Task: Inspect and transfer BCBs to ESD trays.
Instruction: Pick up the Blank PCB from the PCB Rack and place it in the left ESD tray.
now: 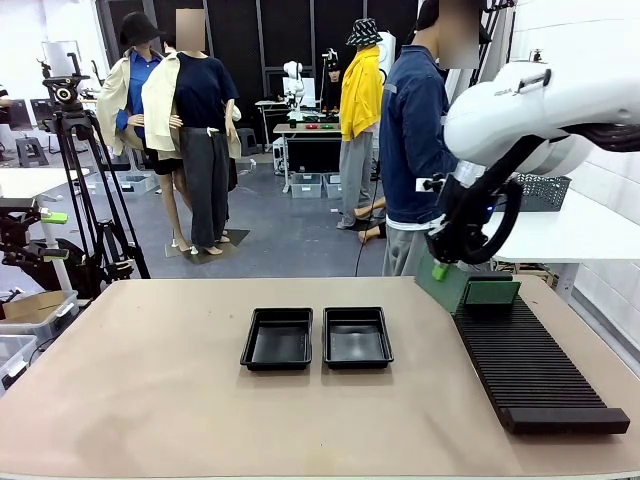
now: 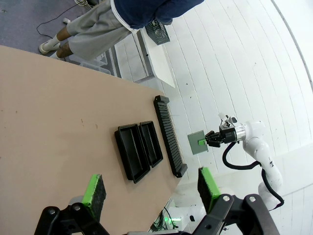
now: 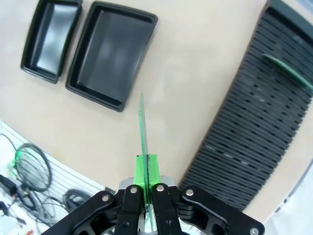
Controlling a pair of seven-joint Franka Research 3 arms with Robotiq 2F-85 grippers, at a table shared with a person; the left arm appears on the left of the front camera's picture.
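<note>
Left gripper: your left gripper [image 2: 150, 188] sits at the bottom edge of its wrist view. Its green pads [image 2: 93, 193] are spread wide with nothing between them, and the frame cuts off the finger bases.
Table: the tan table [image 1: 150, 400] fills the lower half of the front view, and its near corners are cut off by the frame.
Rack: the long black ribbed rack [image 1: 540, 370] lies at the lower right, with a solid block capping its near end. The dark ribs make the single slots hard for you to tell apart.
ESD trays: the left tray [image 1: 278, 345] and the right tray [image 1: 357, 340] sit side by side at the centre, just apart. Both show glossy bare floors.
Right gripper: your right gripper [image 1: 440, 268] is clamped on the held BCB [image 1: 445, 292] at centre right. The black wrist and a cable loop mask most of its fingers.
Held BCB: it is held up clear of the table near the rack's far end. It shows edge-on in the right wrist view, so you cannot read its face.
Second BCB: the second BCB [image 1: 492, 293] stands in a far slot of the rack, with its lower part hidden.
Person: a person [image 1: 412, 130] in a dark blue jacket stands at the far edge, partly covered by the right arm [image 1: 540, 110].
Basket: a grey mesh basket [image 1: 545, 190] shows partly behind that arm.
</note>
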